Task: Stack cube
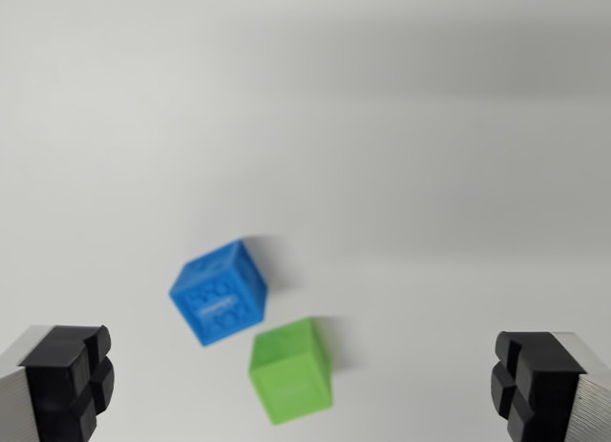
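a plain white table (401, 156) fills the whole view here, smooth and matte, nothing printed or marked on it. up near the top edge a broad soft grey band runs across, darker toward the wrist view's right, while the middle stretch sits brighter and even. the whole surface looks slightly blurred, so no fine texture can be made out.

Silver fingers (67, 385) — black ribbed pads

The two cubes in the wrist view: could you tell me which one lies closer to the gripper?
The green cube: it sits lower in the frame, nearer the open gripper, while the blue cube lies farther up and left.
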